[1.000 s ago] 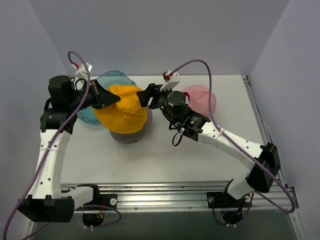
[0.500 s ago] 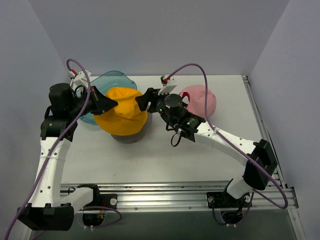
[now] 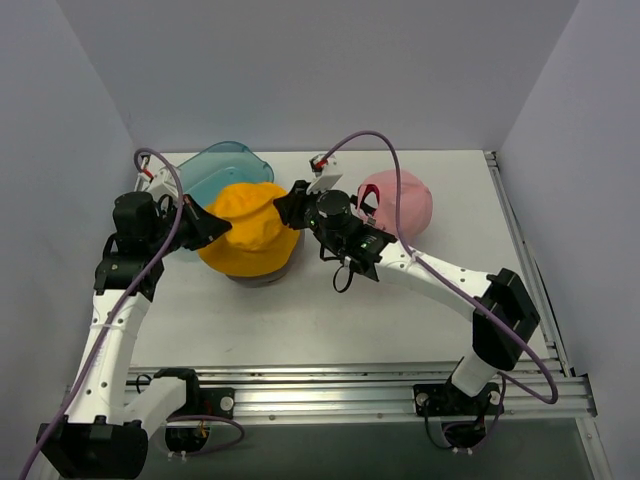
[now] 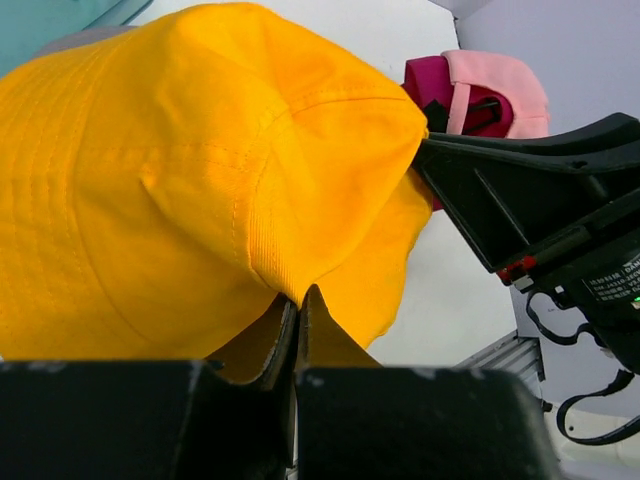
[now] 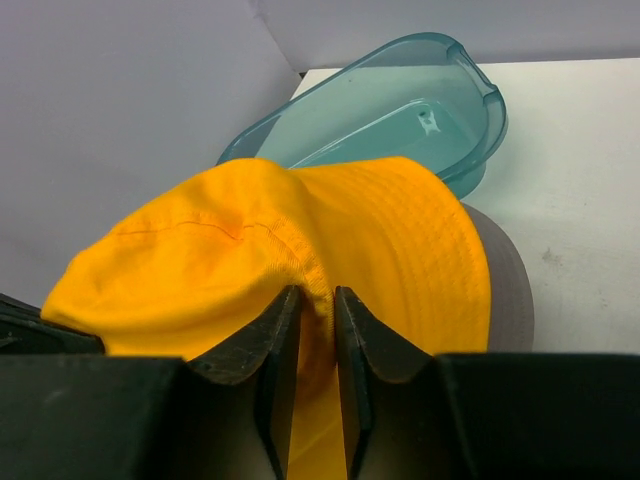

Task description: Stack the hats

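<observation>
Both tools pinched the yellow-orange bucket hat [image 3: 250,228]: the left tool [image 3: 207,226] was closed tight on fabric at its left edge, and the right tool [image 3: 291,206] was clamped on a fold at its right. The hat lay draped over the grey cap [image 3: 258,278] on the surface [image 3: 300,320], beside the teal tub [image 3: 222,165]. The light pink cap [image 3: 402,200] sat nearby.

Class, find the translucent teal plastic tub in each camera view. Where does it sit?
Top external: translucent teal plastic tub upper left, behind yellow-orange fabric bucket hat.
Left wrist: tub, top-left corner sliver.
Right wrist: tub, upper centre.
Shared landmark: the bucket hat.
</observation>
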Controlling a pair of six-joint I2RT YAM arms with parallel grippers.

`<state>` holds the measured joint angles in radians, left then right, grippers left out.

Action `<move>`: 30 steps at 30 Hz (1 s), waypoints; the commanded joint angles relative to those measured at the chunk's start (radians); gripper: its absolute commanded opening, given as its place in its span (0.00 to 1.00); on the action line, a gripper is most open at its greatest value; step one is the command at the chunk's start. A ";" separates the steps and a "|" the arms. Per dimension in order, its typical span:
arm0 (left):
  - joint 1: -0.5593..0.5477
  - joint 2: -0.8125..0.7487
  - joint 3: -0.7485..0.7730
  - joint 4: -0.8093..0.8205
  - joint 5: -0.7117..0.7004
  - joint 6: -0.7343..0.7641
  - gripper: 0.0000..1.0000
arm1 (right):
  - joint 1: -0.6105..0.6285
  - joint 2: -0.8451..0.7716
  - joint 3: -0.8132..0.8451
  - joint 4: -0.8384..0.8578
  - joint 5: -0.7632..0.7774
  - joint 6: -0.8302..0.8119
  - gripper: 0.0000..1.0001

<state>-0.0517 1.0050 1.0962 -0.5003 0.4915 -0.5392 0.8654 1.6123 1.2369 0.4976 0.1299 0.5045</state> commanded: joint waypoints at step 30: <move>0.226 -0.068 -0.278 0.359 -0.050 -0.311 0.68 | 0.015 0.067 0.168 -0.085 0.022 -0.052 0.02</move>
<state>0.1535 0.9508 0.8608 -0.2478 0.4038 -0.7952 0.8795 1.7000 1.3903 0.3737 0.1570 0.4454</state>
